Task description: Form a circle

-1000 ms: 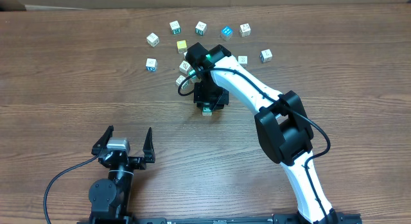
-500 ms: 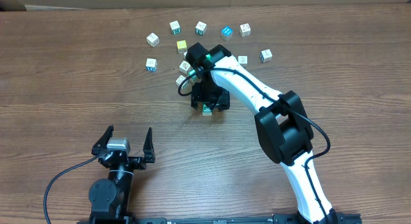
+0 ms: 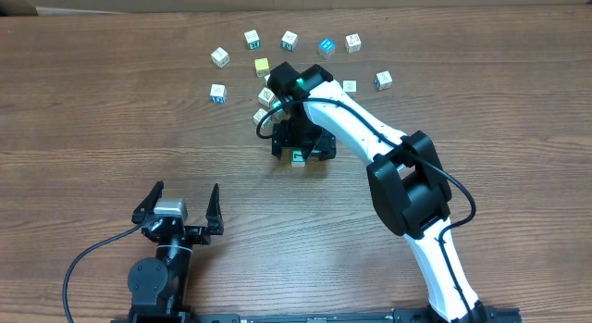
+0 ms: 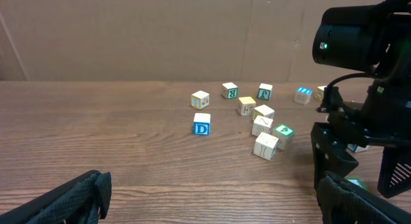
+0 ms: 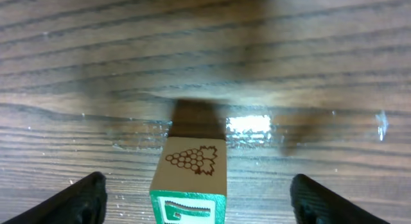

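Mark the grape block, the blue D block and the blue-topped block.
grape block (image 5: 191, 163): right wrist view, grape-printed face.
D block (image 4: 201, 128): left wrist view, lettered front face.
blue-topped block (image 3: 326, 46): overhead view, top face.

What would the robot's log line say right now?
right gripper: open, straddling grape-picture block | left gripper: open, empty | block: standing on table

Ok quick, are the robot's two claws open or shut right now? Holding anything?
Left gripper: open, empty.
Right gripper: open, straddling a grape-picture cube, not gripping it.
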Motion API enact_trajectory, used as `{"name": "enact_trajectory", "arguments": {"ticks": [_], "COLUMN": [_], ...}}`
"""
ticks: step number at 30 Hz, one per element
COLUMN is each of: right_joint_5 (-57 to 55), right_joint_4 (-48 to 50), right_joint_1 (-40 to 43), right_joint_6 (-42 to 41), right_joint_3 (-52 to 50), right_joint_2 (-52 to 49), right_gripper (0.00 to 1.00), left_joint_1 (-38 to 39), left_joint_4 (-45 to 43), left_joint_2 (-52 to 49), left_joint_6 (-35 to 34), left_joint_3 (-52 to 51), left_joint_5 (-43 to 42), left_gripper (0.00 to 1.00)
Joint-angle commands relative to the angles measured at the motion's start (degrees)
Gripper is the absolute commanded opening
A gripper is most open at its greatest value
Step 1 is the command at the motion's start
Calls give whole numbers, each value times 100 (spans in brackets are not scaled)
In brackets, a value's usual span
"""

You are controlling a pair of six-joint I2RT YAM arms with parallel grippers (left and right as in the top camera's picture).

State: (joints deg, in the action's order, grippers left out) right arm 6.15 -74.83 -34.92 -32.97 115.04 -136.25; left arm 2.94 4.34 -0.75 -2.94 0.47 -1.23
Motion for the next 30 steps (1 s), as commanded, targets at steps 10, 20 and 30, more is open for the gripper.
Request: {"name": "enact_trajectory", "arguments": {"ticks": [10, 20, 30], "right_joint_5": [-7, -9, -308], "right_joint_4": [28, 238, 306], "right_joint_1": [4, 4, 4], "right_joint_6": [-7, -4, -7], "right_joint_3": [-24, -24, -24], "right_joint_2": [-39, -39, -39], "right_gripper": [51, 33, 31], "left_joint_1": [-39, -39, -39], "left_joint_4": [11, 11, 11], "left_joint_2": [48, 48, 48], "left_joint_6": [85, 85, 85], "left_joint_3": [-20, -20, -20], "left_joint_5": [15, 15, 15], "left_gripper": [99, 100, 100]}}
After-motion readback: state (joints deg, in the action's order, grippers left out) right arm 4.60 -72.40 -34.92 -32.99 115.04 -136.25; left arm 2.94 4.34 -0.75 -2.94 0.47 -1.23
